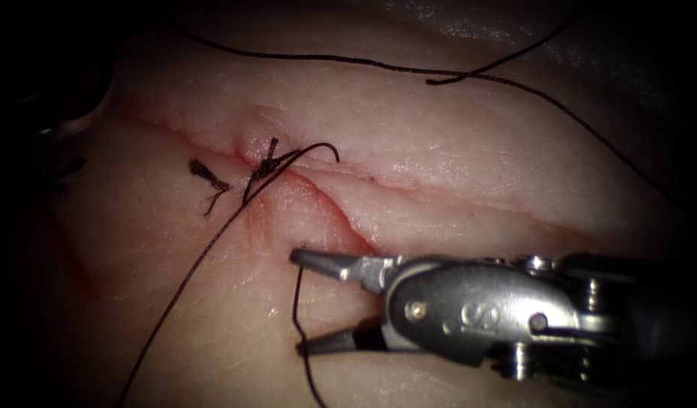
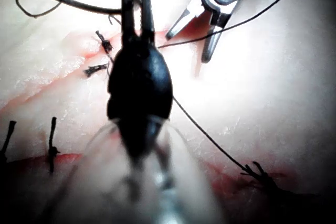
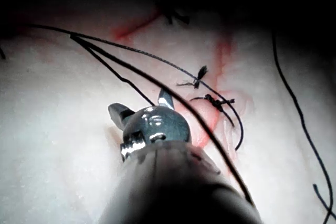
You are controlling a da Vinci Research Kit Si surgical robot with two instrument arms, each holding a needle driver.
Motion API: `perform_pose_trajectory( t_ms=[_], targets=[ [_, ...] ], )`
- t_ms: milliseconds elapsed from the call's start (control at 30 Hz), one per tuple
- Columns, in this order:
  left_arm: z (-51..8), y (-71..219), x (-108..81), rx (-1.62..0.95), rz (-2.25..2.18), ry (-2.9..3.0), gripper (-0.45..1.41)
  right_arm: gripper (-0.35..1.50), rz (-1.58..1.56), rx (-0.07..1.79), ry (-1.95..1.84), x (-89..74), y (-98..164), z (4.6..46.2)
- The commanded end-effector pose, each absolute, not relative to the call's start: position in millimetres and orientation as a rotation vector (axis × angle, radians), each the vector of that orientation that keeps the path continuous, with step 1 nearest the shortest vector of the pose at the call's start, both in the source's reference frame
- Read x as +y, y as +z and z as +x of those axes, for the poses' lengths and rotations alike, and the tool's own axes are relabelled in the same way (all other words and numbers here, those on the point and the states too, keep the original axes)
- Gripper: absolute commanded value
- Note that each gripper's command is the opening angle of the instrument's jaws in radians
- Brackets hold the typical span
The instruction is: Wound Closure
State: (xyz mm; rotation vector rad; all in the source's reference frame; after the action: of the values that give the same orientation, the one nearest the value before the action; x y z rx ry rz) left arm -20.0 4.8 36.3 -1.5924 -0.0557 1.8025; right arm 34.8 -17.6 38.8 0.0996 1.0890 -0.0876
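The cut (image 1: 341, 215) runs across the tissue (image 1: 439, 136) with red fluid along it. A dark knot (image 1: 266, 166) sits on the cut, and a frayed cut end (image 1: 209, 179) lies just to its left. My right tool (image 1: 301, 302) comes in from the right, below the cut, jaws open. A strand of thread (image 1: 295, 306) runs between the jaws, which do not grip it. My left tool (image 2: 135, 3) has its dark jaws shut on what looks like the needle (image 2: 79, 4), a thick dark curve trailing a thin loop. The needle is out of the tissue.
A long thread (image 1: 190, 276) passes loose over the knot and runs down to the left. Another strand (image 1: 363, 63) crosses the far tissue and meets a loose end (image 1: 443, 78). Earlier tied stitches (image 2: 51, 140) stand along the cut near the left tool.
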Motion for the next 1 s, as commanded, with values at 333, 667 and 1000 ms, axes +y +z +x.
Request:
perform_pose_trajectory(
  t_ms=[333, 667, 1000],
  targets=[
    [-20.5, 36.8, 4.5, -0.06, -1.594, 1.803, -0.45, -0.35, 0.07, 1.06, -0.117, -17.4, 40.3, 35.7],
    [-20.6, 36.8, 4.5, -0.06, -1.594, 1.803, -0.45, -0.35, 0.125, 1.082, -0.155, -17.7, 37.3, 35.0],
    [-20.6, 36.8, 4.4, -0.061, -1.596, 1.803, -0.45, -0.35, 0.294, 1.177, -0.275, -21.4, 30.9, 35.1]
  ],
)
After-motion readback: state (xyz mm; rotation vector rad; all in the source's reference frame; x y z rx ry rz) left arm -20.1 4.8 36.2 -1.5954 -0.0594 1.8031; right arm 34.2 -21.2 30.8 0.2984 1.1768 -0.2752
